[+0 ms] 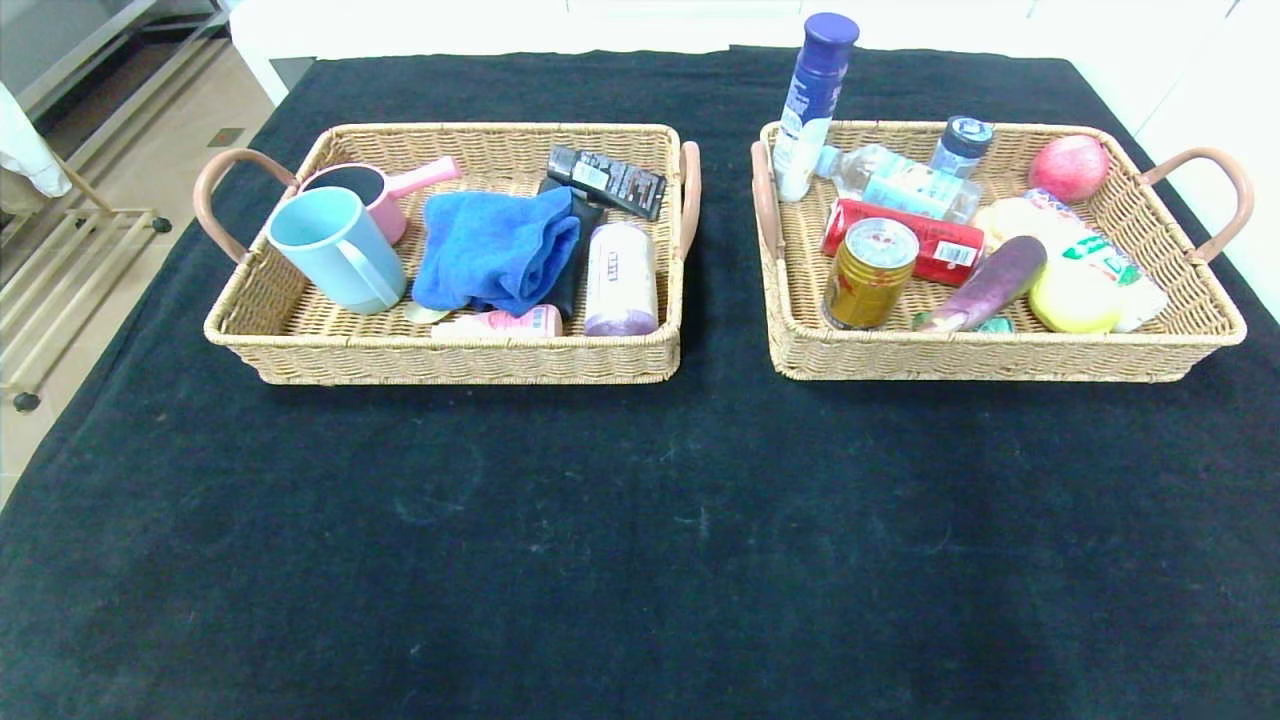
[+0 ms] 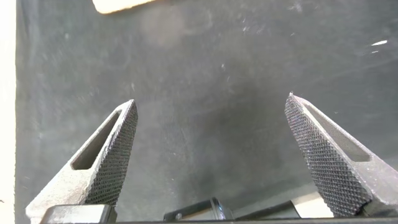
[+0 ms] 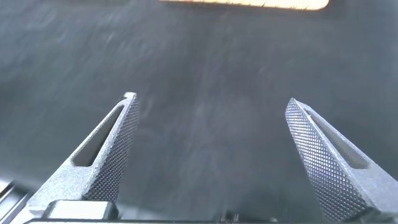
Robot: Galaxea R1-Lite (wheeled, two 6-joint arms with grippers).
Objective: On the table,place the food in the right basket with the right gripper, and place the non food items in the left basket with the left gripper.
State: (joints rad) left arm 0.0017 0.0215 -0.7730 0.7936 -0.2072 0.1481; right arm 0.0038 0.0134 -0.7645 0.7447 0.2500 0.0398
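Observation:
The left wicker basket (image 1: 300, 345) holds a light blue cup (image 1: 335, 248), a pink cup (image 1: 375, 190), a blue towel (image 1: 495, 250), a black packet (image 1: 607, 180), a white roll (image 1: 620, 278) and a small pink tube (image 1: 500, 322). The right wicker basket (image 1: 1000, 355) holds a blue-capped bottle (image 1: 815, 100), a gold can (image 1: 868, 272), a red packet (image 1: 935, 250), a purple eggplant (image 1: 990, 283), a red apple (image 1: 1068, 167), a water bottle (image 1: 905, 182) and yellow food (image 1: 1075, 295). Neither arm shows in the head view. My left gripper (image 2: 211, 106) and right gripper (image 3: 209, 102) are open and empty above the black cloth.
The table is covered by a black cloth (image 1: 640, 540). A basket edge shows far off in the left wrist view (image 2: 121, 5) and in the right wrist view (image 3: 242, 3). A metal rack (image 1: 60, 260) stands on the floor beyond the table's left edge.

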